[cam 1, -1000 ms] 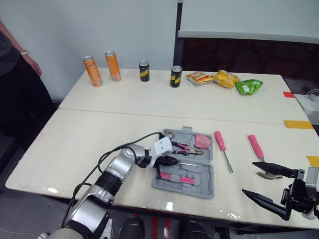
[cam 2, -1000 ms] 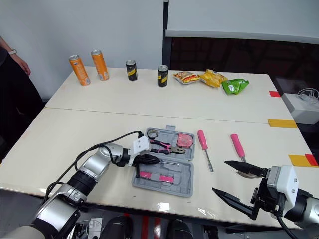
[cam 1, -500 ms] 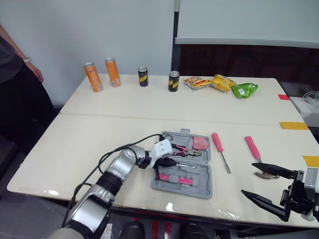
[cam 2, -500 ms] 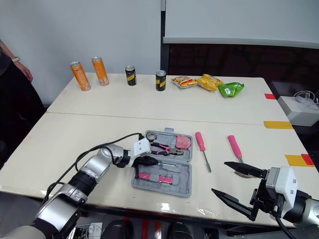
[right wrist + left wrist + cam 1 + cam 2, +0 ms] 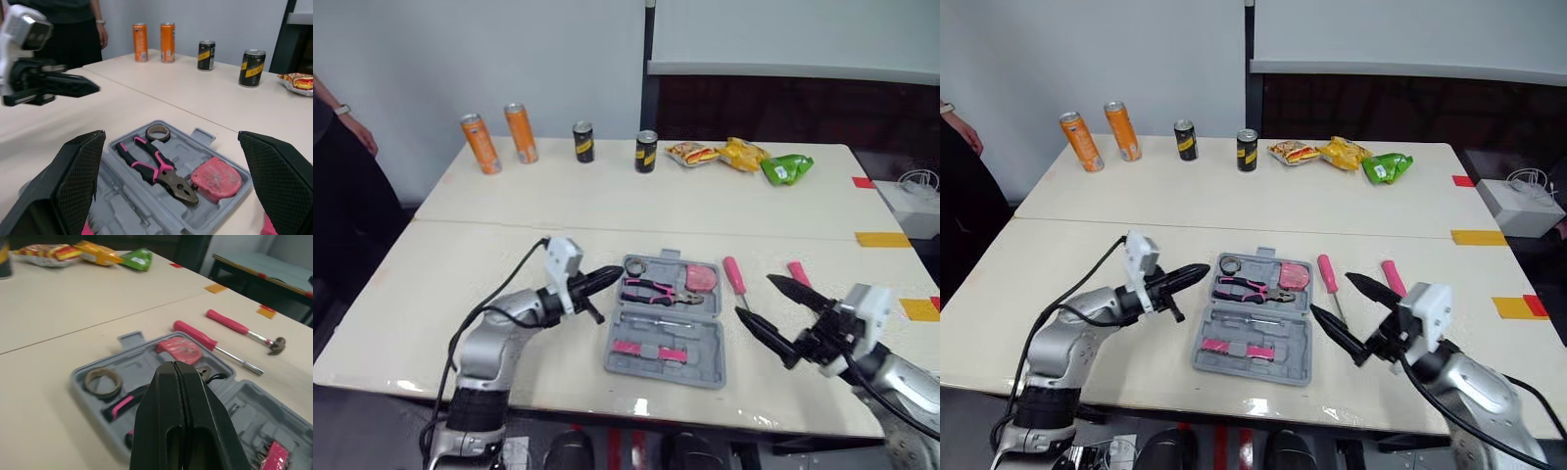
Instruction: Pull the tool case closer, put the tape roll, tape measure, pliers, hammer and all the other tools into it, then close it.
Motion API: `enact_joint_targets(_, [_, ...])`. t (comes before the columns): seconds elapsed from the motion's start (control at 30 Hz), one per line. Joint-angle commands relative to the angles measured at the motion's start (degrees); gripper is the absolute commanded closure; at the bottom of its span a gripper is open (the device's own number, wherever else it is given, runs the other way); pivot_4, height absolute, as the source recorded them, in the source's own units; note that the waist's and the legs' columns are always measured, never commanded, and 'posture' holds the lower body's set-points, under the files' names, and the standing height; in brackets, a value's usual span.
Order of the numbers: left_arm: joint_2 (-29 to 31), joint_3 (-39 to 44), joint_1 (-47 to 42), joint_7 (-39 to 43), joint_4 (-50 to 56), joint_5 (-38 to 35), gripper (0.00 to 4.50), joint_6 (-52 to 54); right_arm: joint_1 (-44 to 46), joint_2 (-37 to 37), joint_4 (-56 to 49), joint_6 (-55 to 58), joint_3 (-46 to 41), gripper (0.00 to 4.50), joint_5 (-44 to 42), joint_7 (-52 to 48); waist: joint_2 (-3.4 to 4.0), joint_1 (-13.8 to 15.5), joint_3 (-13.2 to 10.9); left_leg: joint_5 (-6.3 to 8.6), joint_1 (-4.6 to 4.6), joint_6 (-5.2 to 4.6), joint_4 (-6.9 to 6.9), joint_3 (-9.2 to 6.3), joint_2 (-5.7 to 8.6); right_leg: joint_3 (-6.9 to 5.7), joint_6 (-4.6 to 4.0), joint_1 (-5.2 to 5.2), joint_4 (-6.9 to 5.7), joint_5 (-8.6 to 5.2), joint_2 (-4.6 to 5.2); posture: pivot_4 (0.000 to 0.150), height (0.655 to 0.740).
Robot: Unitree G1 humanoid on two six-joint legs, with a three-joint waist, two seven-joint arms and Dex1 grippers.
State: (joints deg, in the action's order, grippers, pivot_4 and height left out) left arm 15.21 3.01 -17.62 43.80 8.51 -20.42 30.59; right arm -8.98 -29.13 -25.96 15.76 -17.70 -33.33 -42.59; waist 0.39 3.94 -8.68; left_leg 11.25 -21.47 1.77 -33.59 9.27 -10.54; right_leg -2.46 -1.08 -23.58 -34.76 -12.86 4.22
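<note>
The open tool case (image 5: 697, 333) is seen at lower centre on the counter (image 5: 509, 245), with pliers (image 5: 656, 289), tape roll (image 5: 637, 265) and tape measure (image 5: 702, 277) inside. The left hand (image 5: 617, 271) is shut beside it. The wide-open right hand (image 5: 754, 298) is best centred over the handle of the screwdriver (image 5: 732, 272) before being closed.

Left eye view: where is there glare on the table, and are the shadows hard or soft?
Left eye view: small bright patches of glare lie along the front edge of the table, in front of the tool case. Right wrist view: the pliers throw only a faint, soft-edged shadow inside the case, so the light appears diffuse, probably from above.
</note>
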Motion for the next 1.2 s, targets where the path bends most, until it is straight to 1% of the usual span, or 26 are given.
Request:
enact_joint_targets(0.03, [2.02, 2.84, 4.19, 1.43, 2.19, -2.36, 3.95, -3.6, 1.63, 1.11, 3.35, -3.21, 0.42, 0.0, 1.75, 0.45, -0.02, -0.01, -0.01, 0.0, 0.05, 0.0, 0.0, 0.02, 0.01, 0.02, 0.0, 0.04, 0.01, 0.0, 0.01, 0.15, 0.74])
enact_joint_targets(0.07, [2.22, 3.35, 5.5, 1.98, 2.47, -3.35, 3.72, -4.1, 1.75, 1.35, 4.29, -3.7, 0.21, 0.0, 1.23, -0.32, -0.01, -0.07, -0.01, 0.01, 0.07, 0.0, 0.0, 0.06, 0.01, 0.06, 0.0, 0.03, 0.02, 0.0, 0.01, 0.15, 0.74])
enact_joint_targets(0.13, [3.65, 4.23, 9.12, 2.92, 3.26, -3.68, 3.06, -6.11, -0.08, -0.12, 5.95, -6.11, -0.33, 0.0, 2.37, -3.23, -0.03, -0.01, -0.02, 0.02, 0.05, 0.0, 0.0, 0.08, 0.01, 0.09, 0.02, 0.02, 0.05, -0.01, 0.0, 0.15, 0.74])
enact_joint_targets(0.2, [5.56, 6.1, 13.41, 4.24, 4.28, -4.69, 2.4, -7.35, -2.89, -0.99, 7.14, -7.9, -2.84, 0.0, 1.35, -5.82, -0.03, -0.01, -0.02, 0.05, 0.0, -0.01, 0.02, 0.09, 0.01, 0.09, 0.03, -0.03, 0.06, -0.02, 0.0, 0.15, 0.74])
enact_joint_targets(0.33, [9.7, 10.22, 21.97, 6.89, 6.03, -6.63, 1.06, -9.49, -11.6, -4.05, 9.32, -11.21, -8.55, 0.0, 0.53, -12.21, -0.03, 0.07, -0.02, 0.15, 0.03, 0.05, 0.07, 0.09, -0.02, 0.09, 0.1, -0.01, 0.09, -0.08, -0.02, 0.15, 0.74])
enact_joint_targets(0.43, [12.25, 13.45, 27.61, 8.34, 6.41, -7.66, 0.09, -11.25, -17.93, -4.48, 12.71, -13.79, -13.54, 0.0, 0.03, -15.38, -0.13, 0.07, -0.08, 0.28, 0.24, 0.25, 0.12, 0.14, -0.02, 0.12, 0.11, 0.13, 0.15, -0.11, -0.02, 0.15, 0.74])
enact_joint_targets(0.6, [13.97, 15.52, 31.77, 9.7, 5.03, -8.41, 0.04, -13.64, -22.11, -4.11, 16.97, -16.75, -17.28, 0.0, 0.12, -17.68, -0.23, 0.09, -0.15, 0.33, 0.37, 0.36, 0.19, 0.27, 0.02, 0.36, 0.45, 0.26, 0.19, -0.29, -0.02, 0.15, 0.74])
enact_joint_targets(0.73, [14.15, 15.26, 32.05, 9.69, 4.17, -8.39, 0.04, -14.76, -22.66, -3.97, 18.96, -17.77, -17.83, 0.0, -0.03, -18.52, -0.29, 0.08, -0.19, 0.33, 0.61, 0.36, 0.23, 0.3, 0.05, 0.47, 0.49, 0.43, 0.19, -0.29, -0.03, 0.15, 0.74])
enact_joint_targets(0.83, [14.18, 14.74, 30.62, 9.45, 4.25, -9.07, 0.04, -14.45, -21.65, -3.61, 18.06, -17.13, -17.24, 0.0, -0.29, -17.36, -0.3, 0.1, -0.19, 0.33, 0.69, 0.36, 0.37, 0.37, 0.06, 0.54, 0.55, 0.44, 0.2, -0.33, -0.03, 0.15, 0.74])
enact_joint_targets(0.87, [14.28, 14.54, 30.13, 9.48, 4.54, -9.22, 0.04, -14.34, -21.31, -3.6, 17.52, -16.51, -17.08, 0.0, -0.52, -16.87, -0.29, 0.1, -0.19, 0.33, 0.68, 0.36, 0.4, 0.38, 0.06, 0.54, 0.55, 0.42, 0.21, -0.33, -0.04, 0.15, 0.74])
enact_joint_targets(0.93, [14.78, 14.22, 28.81, 9.88, 5.42, -9.96, 0.04, -13.51, -20.38, -3.59, 15.81, -14.34, -16.9, 0.0, -1.55, -15.4, -0.27, 0.12, -0.17, 0.32, 0.66, 0.35, 0.42, 0.4, 0.06, 0.54, 0.25, 0.39, 0.2, -0.15, -0.04, 0.15, 0.74])
enact_joint_targets(1.03, [16.01, 13.35, 26.02, 10.57, 6.94, -11.68, 0.04, -11.47, -18.44, -4.38, 13.7, -10.3, -16.76, 0.0, -2.77, -12.54, -0.25, 0.16, -0.16, 0.29, 0.67, 0.29, 0.43, 0.4, 0.06, 0.53, 0.23, 0.32, 0.19, -0.15, -0.06, 0.15, 0.74])
enact_joint_targets(1.13, [18.11, 11.42, 23.1, 12.25, 8.29, -13.12, 0.04, -9.3, -15.45, -5.57, 11.62, -6.27, -16.08, 0.0, -1.55, -7.86, -0.24, 0.1, -0.16, 0.19, 0.71, 0.13, 0.42, 0.41, 0.06, 0.54, 0.2, 0.25, 0.15, -0.13, -0.06, 0.15, 0.74])
enact_joint_targets(1.2, [19.25, 10.48, 20.02, 12.84, 8.45, -14.42, 0.04, -7.67, -13.16, -6.92, 10.03, -1.8, -15.23, 0.0, -2.11, -5.05, -0.21, 0.09, -0.14, 0.17, 0.72, 0.11, 0.41, 0.47, 0.06, 0.58, 0.17, 0.24, 0.11, -0.11, -0.06, 0.15, 0.74])
